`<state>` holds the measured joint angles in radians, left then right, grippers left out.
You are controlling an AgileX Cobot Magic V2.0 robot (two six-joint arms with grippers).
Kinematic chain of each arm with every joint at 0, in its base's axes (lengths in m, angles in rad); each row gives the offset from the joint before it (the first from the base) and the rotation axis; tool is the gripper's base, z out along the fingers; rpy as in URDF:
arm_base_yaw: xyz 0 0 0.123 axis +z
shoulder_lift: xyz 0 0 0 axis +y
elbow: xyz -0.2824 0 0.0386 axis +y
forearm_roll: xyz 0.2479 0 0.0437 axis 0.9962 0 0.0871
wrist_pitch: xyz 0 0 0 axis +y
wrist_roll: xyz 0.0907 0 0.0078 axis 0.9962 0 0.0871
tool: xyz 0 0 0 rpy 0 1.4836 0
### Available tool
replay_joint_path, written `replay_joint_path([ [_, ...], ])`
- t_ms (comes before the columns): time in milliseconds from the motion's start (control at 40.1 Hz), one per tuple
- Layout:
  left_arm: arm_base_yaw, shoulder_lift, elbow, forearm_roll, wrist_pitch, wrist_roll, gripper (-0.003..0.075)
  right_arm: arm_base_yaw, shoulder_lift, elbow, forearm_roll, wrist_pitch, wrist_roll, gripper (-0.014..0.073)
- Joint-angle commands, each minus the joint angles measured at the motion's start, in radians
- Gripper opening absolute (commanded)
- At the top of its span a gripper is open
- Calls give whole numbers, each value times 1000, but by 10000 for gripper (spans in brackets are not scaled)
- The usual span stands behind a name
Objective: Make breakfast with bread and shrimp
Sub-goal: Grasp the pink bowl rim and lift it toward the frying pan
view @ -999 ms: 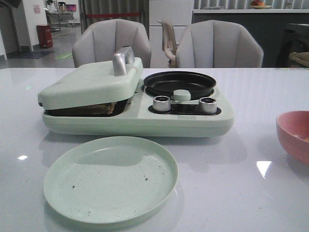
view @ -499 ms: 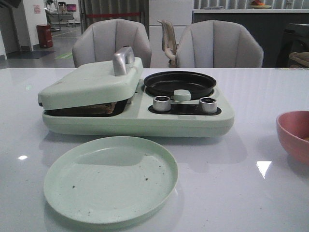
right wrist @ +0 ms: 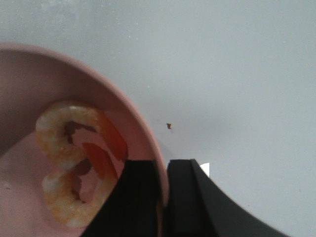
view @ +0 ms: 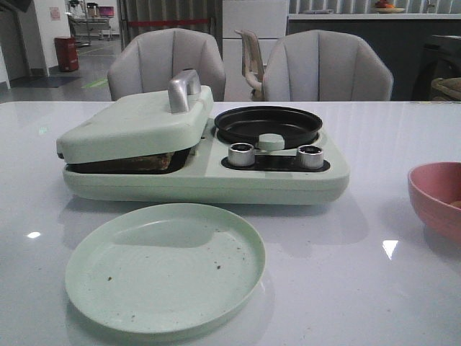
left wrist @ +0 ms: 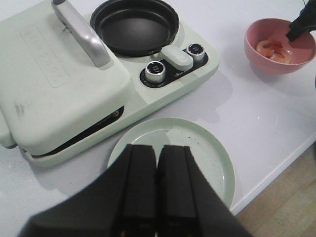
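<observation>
The bread [view: 148, 161] shows as a tan edge in the gap under the shut lid [view: 137, 122] of the pale green breakfast maker. Curled pink-orange shrimp [right wrist: 74, 163] lie in the pink bowl [right wrist: 143, 128] at the table's right [view: 432, 209]. My right gripper [right wrist: 164, 168] is closing on the bowl's rim, one finger inside and one outside. In the left wrist view the shrimp [left wrist: 273, 48] show inside the bowl [left wrist: 276, 66]. My left gripper [left wrist: 157, 153] hangs shut and empty above the green plate [left wrist: 207, 148].
The maker's black round pan [view: 268, 124] sits empty on its right half, with two silver knobs [view: 241, 153] in front. The green plate [view: 166, 267] lies before the maker near the table's front edge. Chairs stand behind the table.
The pink bowl has shifted slightly left and up in the front view. The maker and plate have not moved.
</observation>
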<state>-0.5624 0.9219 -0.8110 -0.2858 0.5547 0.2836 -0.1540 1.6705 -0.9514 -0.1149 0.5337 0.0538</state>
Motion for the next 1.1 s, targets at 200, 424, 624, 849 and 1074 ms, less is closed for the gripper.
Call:
replay_joint_path([
  [200, -6, -14, -27, -20, -74, -10, 100, 13, -60, -126, -20, 15, -5, 45],
  [424, -6, -14, -27, -20, -74, -10, 100, 142, -66, -373, -133, 101, -5, 45],
  [624, -6, -14, -27, -20, -74, -10, 100, 344, -24, -601, -387, 211, 19, 45],
  [849, -6, -14, -27, -20, -74, -10, 100, 568, 94, -805, -846, 367, 178, 45],
  [1074, -6, -14, -27, -20, -74, -10, 100, 718, 223, -899, -1296, 453, 357, 45],
])
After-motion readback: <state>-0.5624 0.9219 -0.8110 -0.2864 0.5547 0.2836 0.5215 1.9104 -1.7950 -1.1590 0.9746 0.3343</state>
